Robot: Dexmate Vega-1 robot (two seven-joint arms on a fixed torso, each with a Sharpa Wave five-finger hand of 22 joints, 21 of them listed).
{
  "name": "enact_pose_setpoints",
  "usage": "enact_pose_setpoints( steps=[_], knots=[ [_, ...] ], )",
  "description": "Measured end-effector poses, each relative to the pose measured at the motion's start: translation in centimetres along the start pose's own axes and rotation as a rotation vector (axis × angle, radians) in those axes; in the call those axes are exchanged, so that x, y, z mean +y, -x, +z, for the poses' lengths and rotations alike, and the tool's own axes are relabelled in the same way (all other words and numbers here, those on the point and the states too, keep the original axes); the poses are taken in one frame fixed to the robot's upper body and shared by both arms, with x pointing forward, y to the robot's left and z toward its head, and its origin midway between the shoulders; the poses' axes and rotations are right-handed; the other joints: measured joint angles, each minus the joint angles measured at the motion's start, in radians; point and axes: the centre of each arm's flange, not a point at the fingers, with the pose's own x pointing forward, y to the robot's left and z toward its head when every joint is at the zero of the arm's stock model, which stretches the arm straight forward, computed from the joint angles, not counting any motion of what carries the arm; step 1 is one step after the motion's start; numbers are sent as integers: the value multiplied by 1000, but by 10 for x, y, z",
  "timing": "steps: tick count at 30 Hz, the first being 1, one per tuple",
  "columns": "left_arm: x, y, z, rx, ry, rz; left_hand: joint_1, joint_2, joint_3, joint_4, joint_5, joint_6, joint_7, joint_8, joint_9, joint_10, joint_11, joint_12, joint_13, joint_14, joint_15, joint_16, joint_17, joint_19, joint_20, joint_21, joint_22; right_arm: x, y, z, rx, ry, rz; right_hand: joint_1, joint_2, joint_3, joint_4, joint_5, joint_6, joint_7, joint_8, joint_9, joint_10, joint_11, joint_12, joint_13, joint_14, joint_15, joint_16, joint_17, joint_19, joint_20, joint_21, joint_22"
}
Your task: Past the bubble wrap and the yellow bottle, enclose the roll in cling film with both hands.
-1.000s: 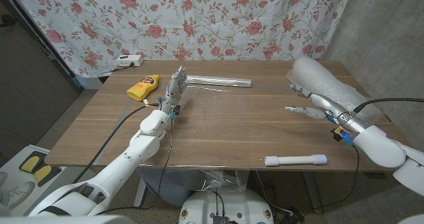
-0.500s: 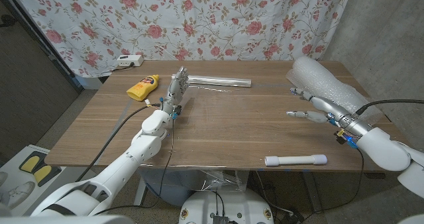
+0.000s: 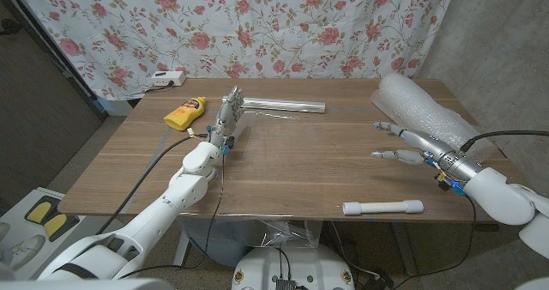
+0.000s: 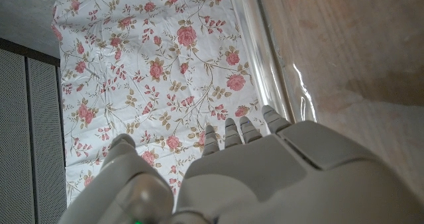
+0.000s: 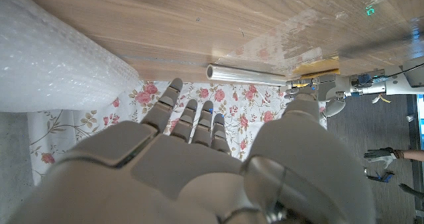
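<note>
- Leftmost on the counter (image 3: 283, 166), far side: yellow bottle (image 3: 185, 111), lying down, just beside your left robot hand.
- Left robot hand (image 3: 228, 116): raised at the left end of the cling film roll (image 3: 281, 106). It does not grip the roll, but the head view is too small to say whether it touches it. The left wrist view shows the fingers (image 4: 240, 132) side by side and reaching up, with the roll (image 4: 268, 78) running past their tips; contact cannot be told there either.
- Cling film roll: far middle of the counter, long axis lying left to right along the back edge. A clear sheet (image 3: 283, 144) appears drawn from it toward you.
- Key relation: the roll lies well apart from your right robot hand, to its far left, so the left arm is much the nearer.
- White cylinder (image 3: 383, 208): near edge, right of centre, lying left to right.
- Right robot hand (image 3: 410, 144): hovering with fingers spread, holding nothing, just beside the bubble wrap (image 3: 425, 110).
- Right wrist view adds the open end of the roll (image 5: 246, 75), with the bubble wrap (image 5: 59, 65) close alongside and the left robot hand (image 5: 324, 88) at the far end.
</note>
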Motion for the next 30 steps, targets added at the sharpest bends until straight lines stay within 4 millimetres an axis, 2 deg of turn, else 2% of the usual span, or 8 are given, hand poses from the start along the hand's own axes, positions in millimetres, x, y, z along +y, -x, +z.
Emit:
enact_pose_setpoints(
  steps=[4,10,13,20,24,25,28,30],
  knots=[
    [0,0,0,3,-1,0,0,0,0,0,0,0,0,0,0,0,0,0,0,0,0,0,0,0,0,0,0,-1,2,0,4,5,0,0,0,5,6,0,0,0,0,0,0,0,0,0,0,0,0,3,0,0,0,0],
    [1,0,-1,6,-1,1,0,0,0,0,0,0,0,0,0,0,0,0,0,0,0,0,0,0,0,0,0,0,6,0,11,21,8,0,0,-1,13,0,-10,5,-6,0,0,0,-7,0,0,0,0,3,0,0,0,0],
    [1,1,-2,8,-2,1,0,0,0,0,0,0,0,0,0,0,0,0,0,0,0,0,0,0,0,0,0,1,8,0,14,29,11,-6,-6,-7,18,0,-25,13,-12,0,-11,11,-7,0,9,-1,2,3,-1,0,0,0],
    [2,0,-3,11,-4,1,-5,5,0,0,0,0,0,0,0,0,0,0,0,0,0,0,0,0,0,0,0,1,15,2,24,50,18,-15,-1,-2,23,0,-28,17,-14,0,-11,22,-7,0,37,-2,14,7,12,20,0,0],
    [2,-1,-3,12,-4,-1,-5,5,0,0,0,0,0,0,0,0,0,0,0,0,0,0,0,0,0,0,0,1,18,2,32,64,22,-20,4,-6,28,0,-33,21,-20,0,7,29,-7,5,74,-2,29,12,36,44,0,1],
    [2,-1,-3,12,-4,-2,-5,5,-3,3,0,0,0,0,0,0,0,0,0,0,0,0,0,0,0,0,0,1,18,2,33,64,21,-20,4,-3,31,0,-33,21,-20,0,9,26,-7,5,84,-2,33,15,54,50,3,2],
    [1,-2,-3,12,-4,-6,-5,5,-4,4,1,0,0,0,0,0,0,0,0,0,0,0,0,0,0,0,0,1,20,3,38,71,25,-20,4,-3,31,3,-37,25,-23,0,11,25,-7,9,107,-3,43,21,104,93,20,2],
    [0,-2,-3,12,-4,-7,-5,5,-4,4,4,0,0,0,0,0,0,0,0,0,0,0,0,0,0,0,0,0,22,3,42,78,29,-20,4,-2,30,3,-41,24,-23,0,11,25,-7,10,118,-3,46,21,143,107,29,7]
  ],
)
